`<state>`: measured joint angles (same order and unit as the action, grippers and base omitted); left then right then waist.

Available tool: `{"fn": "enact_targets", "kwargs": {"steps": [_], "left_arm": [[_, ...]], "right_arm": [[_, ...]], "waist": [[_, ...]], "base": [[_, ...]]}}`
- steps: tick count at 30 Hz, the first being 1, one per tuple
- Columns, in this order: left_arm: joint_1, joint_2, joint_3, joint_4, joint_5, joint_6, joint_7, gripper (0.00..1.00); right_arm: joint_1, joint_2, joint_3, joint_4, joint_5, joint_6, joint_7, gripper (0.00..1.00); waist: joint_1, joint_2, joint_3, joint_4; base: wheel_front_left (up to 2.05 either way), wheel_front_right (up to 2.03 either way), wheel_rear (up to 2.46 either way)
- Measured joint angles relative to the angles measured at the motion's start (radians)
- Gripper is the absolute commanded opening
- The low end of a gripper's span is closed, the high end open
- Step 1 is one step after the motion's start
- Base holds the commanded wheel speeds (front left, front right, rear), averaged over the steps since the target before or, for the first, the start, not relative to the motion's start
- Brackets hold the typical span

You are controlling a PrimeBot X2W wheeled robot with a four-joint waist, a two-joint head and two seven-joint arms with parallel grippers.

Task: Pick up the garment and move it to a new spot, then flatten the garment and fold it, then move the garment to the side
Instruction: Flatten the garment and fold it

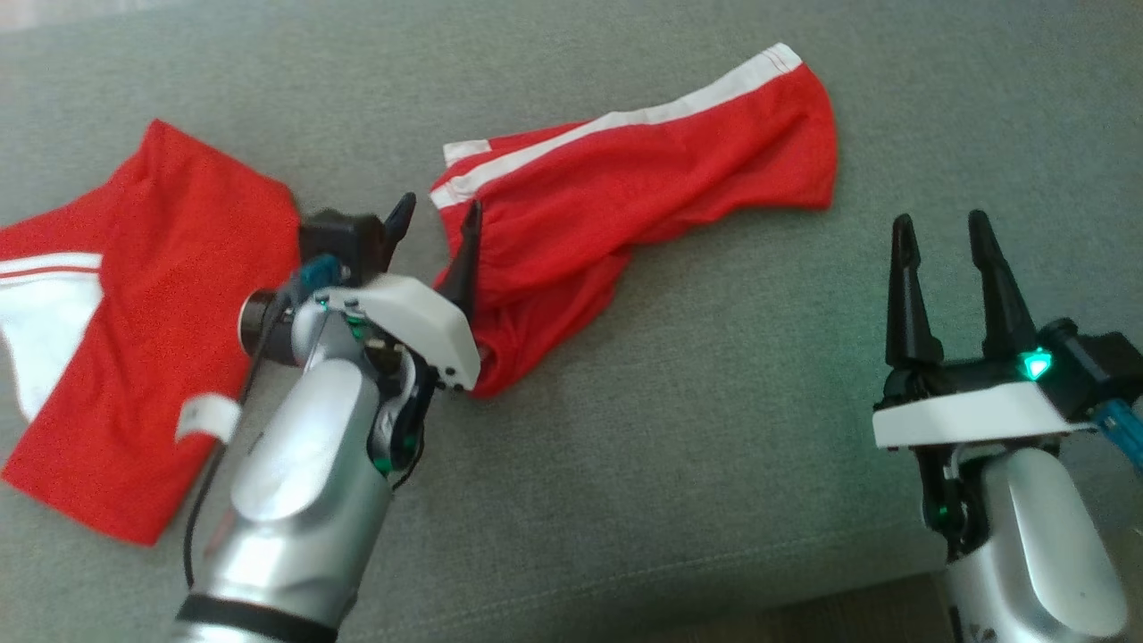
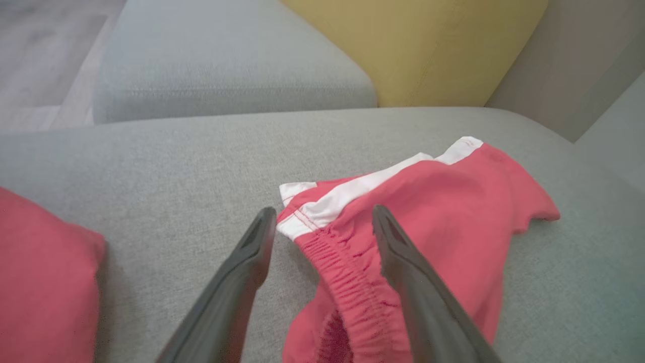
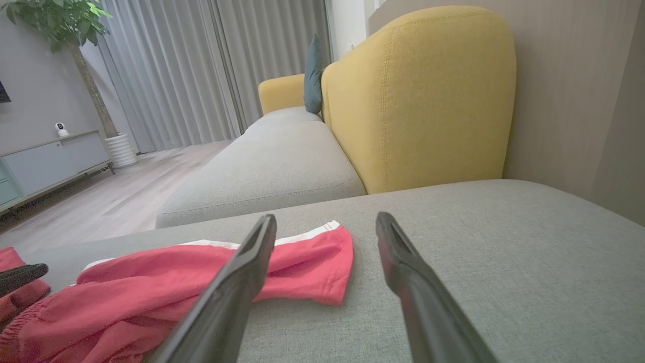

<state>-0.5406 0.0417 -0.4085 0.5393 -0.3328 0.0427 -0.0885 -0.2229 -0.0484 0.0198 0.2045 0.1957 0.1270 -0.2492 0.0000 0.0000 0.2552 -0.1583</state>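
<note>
Garment: red jersey with a white sleeve, laid flat at the left of the grey sofa cushion.
Left gripper: fingers spread and held over the waistband edge of the red shorts, at centre.
Right gripper: fingers spread and held above bare cushion, apart from the shorts.

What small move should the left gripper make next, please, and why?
Probably lower and close: the open left gripper straddles the elastic waistband of the red shorts on the grey cushion, not yet pinching it.
</note>
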Motion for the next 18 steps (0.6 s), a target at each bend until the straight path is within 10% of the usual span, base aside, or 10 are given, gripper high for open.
{"fn": "enact_targets", "kwargs": {"steps": [18], "left_arm": [[-0.139,-0.007,-0.032,0.222,-0.094,0.006,0.049,1.00]], "right_arm": [[-0.021,0.000,0.016,-0.002,0.018,0.000,-0.002,1.00]], "waist": [[0.0000,0.0000,0.041,-0.036]], "base": [[0.00,0.00,0.00]]}}
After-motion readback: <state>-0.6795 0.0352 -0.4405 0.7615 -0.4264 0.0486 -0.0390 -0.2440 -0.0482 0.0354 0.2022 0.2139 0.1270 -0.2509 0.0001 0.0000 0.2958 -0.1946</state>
